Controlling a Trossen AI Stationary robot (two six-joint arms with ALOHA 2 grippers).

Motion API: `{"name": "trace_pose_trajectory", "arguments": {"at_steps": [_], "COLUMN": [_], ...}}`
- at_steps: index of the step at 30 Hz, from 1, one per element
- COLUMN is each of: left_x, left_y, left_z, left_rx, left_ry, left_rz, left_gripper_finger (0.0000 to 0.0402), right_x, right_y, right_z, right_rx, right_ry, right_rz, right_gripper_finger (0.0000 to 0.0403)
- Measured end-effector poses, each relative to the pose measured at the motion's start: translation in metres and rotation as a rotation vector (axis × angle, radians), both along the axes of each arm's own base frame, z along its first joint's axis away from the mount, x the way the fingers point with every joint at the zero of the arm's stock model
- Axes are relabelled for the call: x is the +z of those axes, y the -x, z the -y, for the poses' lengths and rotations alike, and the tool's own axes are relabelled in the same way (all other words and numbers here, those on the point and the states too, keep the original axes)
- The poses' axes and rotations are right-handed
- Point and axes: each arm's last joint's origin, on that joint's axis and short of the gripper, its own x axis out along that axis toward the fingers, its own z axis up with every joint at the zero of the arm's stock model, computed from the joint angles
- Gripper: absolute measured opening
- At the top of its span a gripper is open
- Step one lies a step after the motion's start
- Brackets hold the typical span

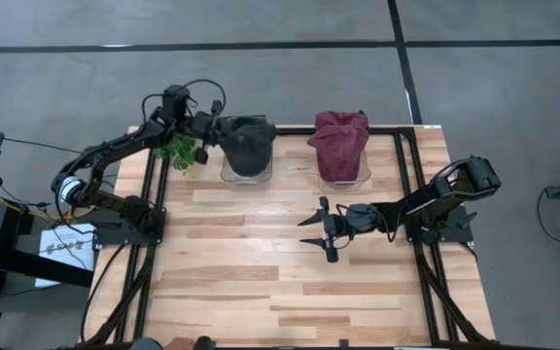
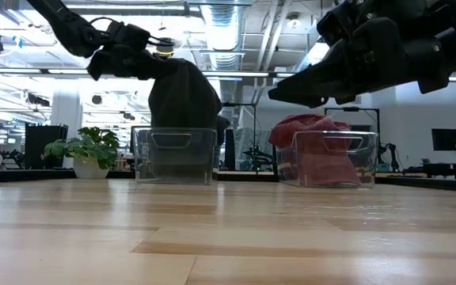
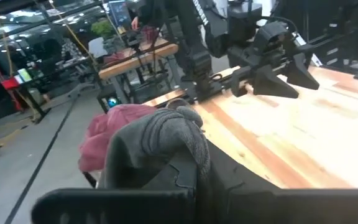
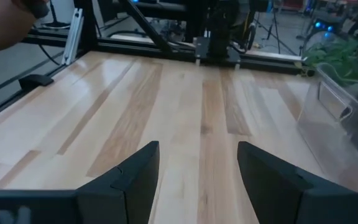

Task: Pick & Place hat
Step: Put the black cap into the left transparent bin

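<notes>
Two tools: left tool [image 1: 224, 129] pinched gray hat [image 1: 248, 144] over clear box [image 1: 247, 175]; right tool [image 1: 321, 229] open, empty. Best lower straight in.

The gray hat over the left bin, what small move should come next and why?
Probably open the left pincer. It is shut on the gray hat, which already hangs into the clear bin. The red hat sits in its own bin; the right pincer waits open.

Dark grey hat [image 1: 248, 143] in left gripper [image 1: 214, 126]: soft ribbed knit. Bin [image 1: 246, 171] beneath: clear glossy plastic. Table [image 1: 261, 282]: smooth wood.
</notes>
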Motion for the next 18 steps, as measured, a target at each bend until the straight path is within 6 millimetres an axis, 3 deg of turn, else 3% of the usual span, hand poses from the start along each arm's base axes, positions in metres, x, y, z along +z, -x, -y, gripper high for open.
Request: {"name": "trace_pose_trajectory", "arguments": {"at_steps": [9, 18], "left_x": [-0.007, -0.035], "left_y": [-0.016, -0.006], "left_z": [0.017, 0.018], "left_rx": [-0.032, 0.111], "left_ry": [0.062, 0.050], "left_rz": [-0.076, -0.182], "left_gripper_finger": [0.0010, 0.0010], "right_x": [0.006, 0.006], "right_y": [-0.005, -0.005], "right_z": [-0.001, -0.002], "right_rx": [0.004, 0.006], "right_ry": [0.003, 0.003], "right_rz": [0.024, 0.022], "right_gripper_finger": [0.0210, 0.0210]}}
